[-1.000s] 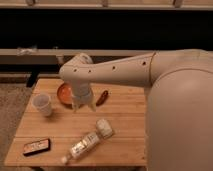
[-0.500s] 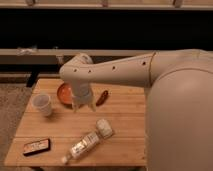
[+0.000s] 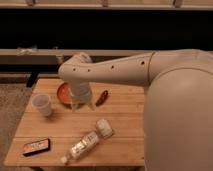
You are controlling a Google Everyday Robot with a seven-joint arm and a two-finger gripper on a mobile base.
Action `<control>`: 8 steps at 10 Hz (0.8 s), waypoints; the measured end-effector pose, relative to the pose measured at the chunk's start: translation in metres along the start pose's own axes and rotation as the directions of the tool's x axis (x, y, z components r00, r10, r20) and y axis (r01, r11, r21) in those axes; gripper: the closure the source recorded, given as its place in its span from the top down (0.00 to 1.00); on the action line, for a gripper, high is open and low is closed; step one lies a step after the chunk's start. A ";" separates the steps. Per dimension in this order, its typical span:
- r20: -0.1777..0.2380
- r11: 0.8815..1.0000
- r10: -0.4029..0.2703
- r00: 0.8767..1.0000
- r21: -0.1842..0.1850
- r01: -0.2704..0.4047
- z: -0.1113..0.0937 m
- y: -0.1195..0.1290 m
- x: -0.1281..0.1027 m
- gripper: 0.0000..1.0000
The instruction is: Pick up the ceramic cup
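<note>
small plain white handleless ceramic cup (image 3: 41, 104), tapered, wider at the rim, upright at the left of the pale slatted wooden table (image 3: 125, 112). to its right and apart from it, the cream gripper (image 3: 82, 103), low over the right edge of the shallow glossy orange bowl (image 3: 62, 92); partly open. nearer the front, a clear plastic bottle (image 3: 84, 146) on its side.

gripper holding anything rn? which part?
Nothing seen in it. The gripper hangs by the orange bowl; the ceramic cup stands apart on the table, untouched.
</note>
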State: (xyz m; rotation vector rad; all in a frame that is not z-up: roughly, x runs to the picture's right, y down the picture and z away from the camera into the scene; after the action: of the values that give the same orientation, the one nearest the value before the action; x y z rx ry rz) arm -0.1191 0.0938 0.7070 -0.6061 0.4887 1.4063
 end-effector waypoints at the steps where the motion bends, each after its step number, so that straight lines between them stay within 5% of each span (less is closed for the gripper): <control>1: 0.005 0.999 -0.030 1.000 -0.015 0.030 -0.001 0.016 -0.008 0.65; 8: 0.026 0.962 -0.237 0.971 -0.135 0.238 0.017 0.145 -0.071 0.65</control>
State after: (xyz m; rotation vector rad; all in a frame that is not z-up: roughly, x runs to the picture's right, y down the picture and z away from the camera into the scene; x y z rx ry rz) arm -0.2721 0.0597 0.7508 -0.7442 0.3016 1.2193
